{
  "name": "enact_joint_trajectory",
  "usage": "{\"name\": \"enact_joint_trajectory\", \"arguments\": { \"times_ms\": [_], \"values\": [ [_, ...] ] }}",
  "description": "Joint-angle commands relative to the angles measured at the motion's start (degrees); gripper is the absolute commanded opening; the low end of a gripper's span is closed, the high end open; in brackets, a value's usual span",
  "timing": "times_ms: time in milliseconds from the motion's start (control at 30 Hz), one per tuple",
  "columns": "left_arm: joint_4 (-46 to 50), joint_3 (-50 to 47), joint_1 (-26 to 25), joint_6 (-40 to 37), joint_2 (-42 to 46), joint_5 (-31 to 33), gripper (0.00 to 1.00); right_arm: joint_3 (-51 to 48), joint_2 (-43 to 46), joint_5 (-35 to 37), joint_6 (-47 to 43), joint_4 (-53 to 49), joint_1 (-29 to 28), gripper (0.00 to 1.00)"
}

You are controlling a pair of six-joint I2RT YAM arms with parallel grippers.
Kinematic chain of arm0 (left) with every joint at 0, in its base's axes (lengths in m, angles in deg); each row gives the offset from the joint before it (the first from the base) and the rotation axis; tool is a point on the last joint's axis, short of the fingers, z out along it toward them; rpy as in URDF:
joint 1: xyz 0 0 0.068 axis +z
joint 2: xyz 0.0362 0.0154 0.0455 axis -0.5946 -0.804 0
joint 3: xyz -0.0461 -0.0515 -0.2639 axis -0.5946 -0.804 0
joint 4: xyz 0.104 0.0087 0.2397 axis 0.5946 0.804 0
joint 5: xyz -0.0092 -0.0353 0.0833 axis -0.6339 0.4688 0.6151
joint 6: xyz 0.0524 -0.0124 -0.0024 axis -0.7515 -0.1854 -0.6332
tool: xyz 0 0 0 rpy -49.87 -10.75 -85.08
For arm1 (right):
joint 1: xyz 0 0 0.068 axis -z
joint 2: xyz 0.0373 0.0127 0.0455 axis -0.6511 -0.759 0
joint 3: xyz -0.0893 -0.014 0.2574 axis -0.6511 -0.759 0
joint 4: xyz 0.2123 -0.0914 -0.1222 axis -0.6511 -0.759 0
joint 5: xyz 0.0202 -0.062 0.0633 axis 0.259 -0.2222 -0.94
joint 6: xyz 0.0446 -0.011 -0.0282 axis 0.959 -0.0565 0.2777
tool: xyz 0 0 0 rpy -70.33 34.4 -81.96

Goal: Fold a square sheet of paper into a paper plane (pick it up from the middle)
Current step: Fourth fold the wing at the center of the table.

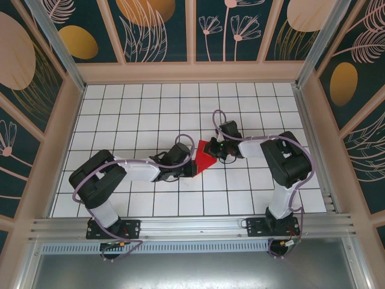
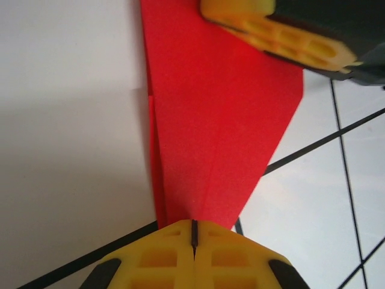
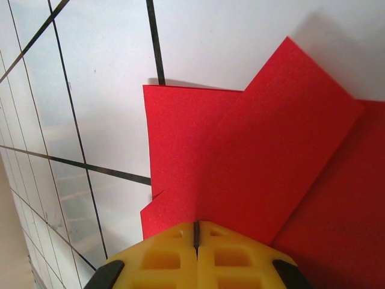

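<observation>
The square sheet of paper [image 1: 203, 158] is bright red and partly folded into layered flaps, held just above the white gridded table between both arms. My left gripper [image 1: 191, 161] is shut on its near-left edge. In the left wrist view the folded sheet of paper [image 2: 216, 120] runs up from my shut left gripper [image 2: 194, 232], its crease leading into the seam between the yellow fingers. My right gripper [image 1: 215, 149] is shut on the far-right side. In the right wrist view overlapping red paper flaps [image 3: 240, 156] spread out from my shut right gripper [image 3: 196, 232]. The right gripper's yellow fingers [image 2: 283, 39] show at the paper's far end.
The white gridded table [image 1: 150, 108] is boxed in by patterned walls on the left, back and right. An aluminium rail [image 1: 192, 226] carrying both arm bases runs along the near edge. The arms' elbows sit at the left [image 1: 96, 177] and right [image 1: 289, 159].
</observation>
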Motion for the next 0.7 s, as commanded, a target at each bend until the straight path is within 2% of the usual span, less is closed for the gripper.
{"name": "enact_joint_trajectory", "arguments": {
  "times_ms": [0,233,467,667],
  "values": [
    [1.58,-0.44,-0.31,0.59,-2.6,0.66,0.0,-0.37,-0.74,4.17,-3.07,-6.11,-0.12,0.0],
    [2.52,-1.93,-0.31,0.42,-3.94,0.67,0.0,2.87,7.09,1.92,-9.68,-7.98,-0.76,0.0],
    [1.62,-2.16,-0.3,0.57,-3.69,0.39,0.0,-0.48,8.26,4.03,-5.59,-5.4,-6.6,0.0],
    [0.82,-2.91,-0.25,1.26,-3.15,0.6,0.0,-2.24,7.57,4.46,-1.67,-3.85,-8.06,0.0]
  ]
}}
